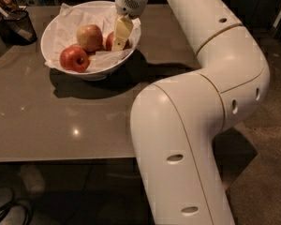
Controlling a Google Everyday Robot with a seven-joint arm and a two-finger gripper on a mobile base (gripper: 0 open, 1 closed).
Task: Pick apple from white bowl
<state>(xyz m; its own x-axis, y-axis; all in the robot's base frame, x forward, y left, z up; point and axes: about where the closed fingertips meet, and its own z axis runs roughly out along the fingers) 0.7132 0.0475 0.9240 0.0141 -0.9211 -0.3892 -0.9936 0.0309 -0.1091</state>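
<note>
Cream plastic marks the pincer (119,45), which hangs tip-down inside the white bowl (91,73), directly in front of the apple (108,41); whether it is apart or clamped cannot be told. That small red apple lies at the bowl's right side on crumpled white paper (65,25), 1 of 3, beside a yellowish-tan apple (89,36) and a deeper-red apple (74,58). The bowl stands on the desk (61,121), near a dark cup (16,25).

dim, tbl (47,125) glare, hand (120,42) lit in bowl (94,72)
</note>
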